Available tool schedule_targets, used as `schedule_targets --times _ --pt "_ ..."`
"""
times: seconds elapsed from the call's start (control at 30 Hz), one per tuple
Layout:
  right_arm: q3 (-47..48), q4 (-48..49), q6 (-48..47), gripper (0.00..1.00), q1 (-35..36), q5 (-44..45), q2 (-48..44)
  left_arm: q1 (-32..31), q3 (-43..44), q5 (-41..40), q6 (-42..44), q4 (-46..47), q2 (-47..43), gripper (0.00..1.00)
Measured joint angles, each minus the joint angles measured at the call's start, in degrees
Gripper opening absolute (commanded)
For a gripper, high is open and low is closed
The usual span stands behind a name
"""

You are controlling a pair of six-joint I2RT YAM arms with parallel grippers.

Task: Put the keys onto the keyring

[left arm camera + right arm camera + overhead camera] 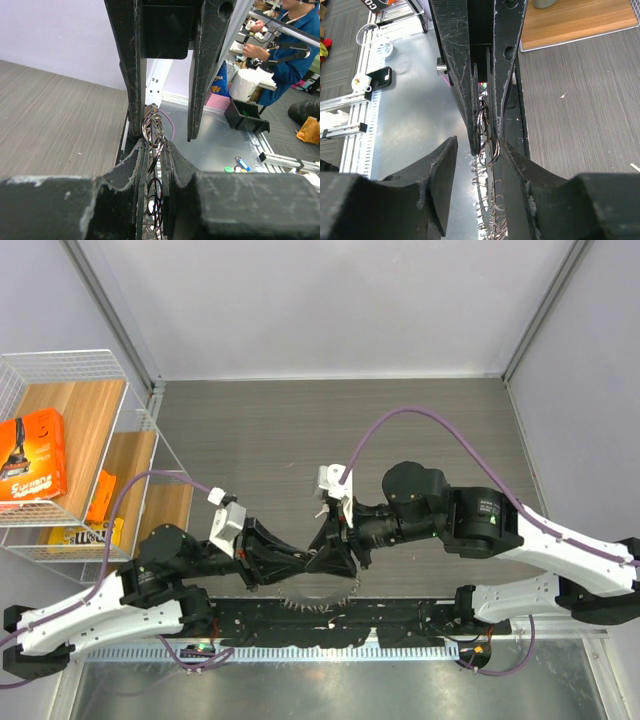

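Top external view showed the left gripper and right gripper meeting tip to tip at the lower centre of the frame, with the keyring showing as a disc edged with small metal rings just beneath them. Left jaws were pinched narrow on the keyring (probably to steady it). Right jaws stood apart around it, one finger touching the wire, likely ready to pry or thread.
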Motion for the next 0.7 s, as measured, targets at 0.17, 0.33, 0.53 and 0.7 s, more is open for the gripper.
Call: schedule_targets --times 0.17,0.33,0.53,0.7 --pt "1.31 0.07 -0.15 0.39 0.0 0.02 1.16 0.0 0.0 -0.07 -0.66 0.83 -0.02 0.0" --pt "2.19 0.15 -0.37 0.34 0.0 0.02 1.77 -0.02 -0.11 -0.37 -0.79 1.01 -1.14 0.0" --pt "2.32 0.33 -0.44 0.28 0.02 0.07 1.77 -0.02 -0.42 -1.07 -0.76 0.96 -2.91 0.0" --pt "2.4 0.31 -0.42 0.25 0.02 0.46 1.77 -0.11 -0.52 -1.27 -0.76 0.96 -3.26 0.0"
